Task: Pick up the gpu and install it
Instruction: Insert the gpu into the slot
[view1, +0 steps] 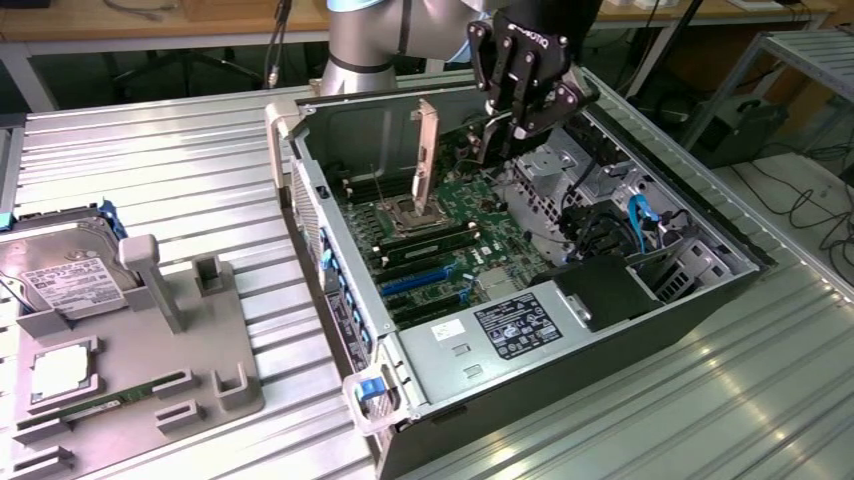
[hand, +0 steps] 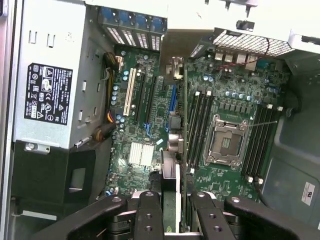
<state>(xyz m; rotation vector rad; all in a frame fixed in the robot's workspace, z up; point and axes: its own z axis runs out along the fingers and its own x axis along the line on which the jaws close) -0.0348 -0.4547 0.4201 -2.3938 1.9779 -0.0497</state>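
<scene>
We see gripper (view1: 525, 128) upper centre, fingers (hand: 150, 217) clamped edge-on around gpu (hand: 170, 192), card vertical so edge faces motherboard (view1: 447, 225) slots in open case (view1: 694, 290)

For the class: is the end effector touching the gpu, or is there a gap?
Touching. In the wrist view the end effector fingers clamp the gpu's edge on both sides.

- We see the gpu (hand: 170, 200), a green card with a silver edge, between black gripper (hand: 172, 216) fingers.
- The motherboard (hand: 225, 100) is green.
- The power supply (hand: 55, 75) is silver with a black label.
- The table (view1: 160, 170) shows grey ribbed stripes.
</scene>
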